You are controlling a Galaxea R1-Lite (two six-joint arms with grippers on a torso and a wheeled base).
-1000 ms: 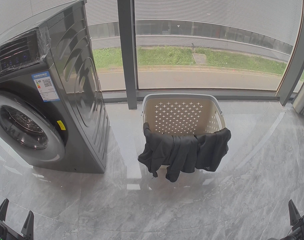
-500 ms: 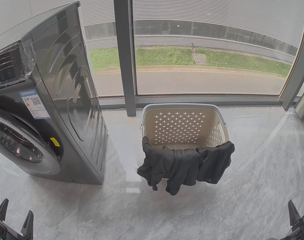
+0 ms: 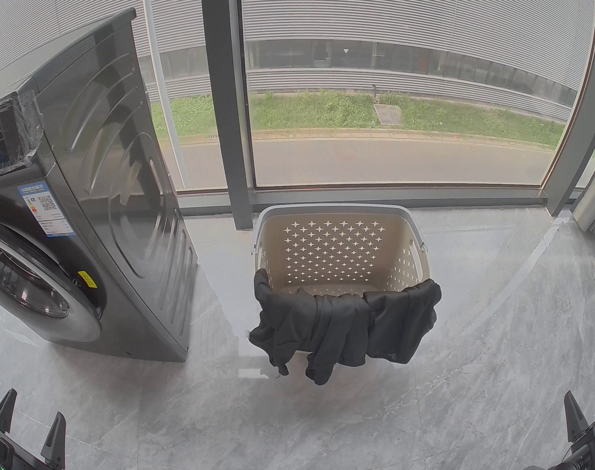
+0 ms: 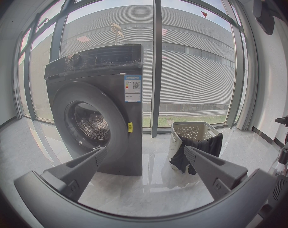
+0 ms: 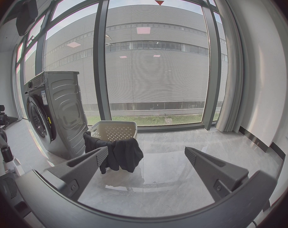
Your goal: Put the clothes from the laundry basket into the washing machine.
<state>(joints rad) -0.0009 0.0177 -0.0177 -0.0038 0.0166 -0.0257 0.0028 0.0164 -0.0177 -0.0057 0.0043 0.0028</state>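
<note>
Here, dark clothes point(image 3: 343, 324) drape over the near rim of the laundry basket point(image 3: 337, 210) at frame centre, handy for pinching. The washing machine point(image 3: 114, 184) stands at left. In the bottom corners the left gripper point(image 3: 35, 405) and right gripper point(image 3: 586, 384) sit with jaws wide apart, empty, likely ready to grab.

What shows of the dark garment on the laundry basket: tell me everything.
The dark garment is black or charcoal, soft matte cloth, crumpled into folds. It lies draped over the near rim of the cream laundry basket, spanning almost its whole width, with most hanging down the outside. Whether its lowest ends reach the floor is unclear.
</note>
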